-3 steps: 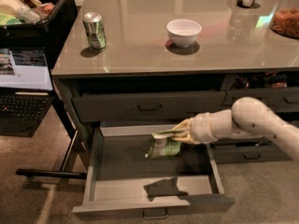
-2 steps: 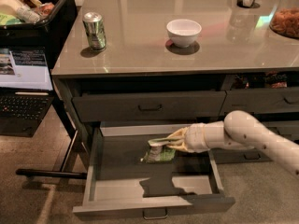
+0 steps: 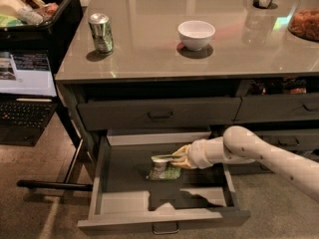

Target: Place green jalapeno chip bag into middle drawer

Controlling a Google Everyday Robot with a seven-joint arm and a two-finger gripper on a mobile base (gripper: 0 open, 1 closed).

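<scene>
The middle drawer is pulled open below the counter, with pale side walls, a dark floor and a small loop handle on its front. The green jalapeno chip bag hangs inside it, low over the drawer floor near the middle. My gripper reaches in from the right at the end of the white arm and is opening at the bag's top edge.
On the counter stand a green-and-silver can at the left and a white bowl in the middle. A shut drawer lies above the open one. A laptop and a black bin stand at the left.
My gripper has moved left and down into the drawer with the bag, which now hangs lower and closer to the drawer floor.
</scene>
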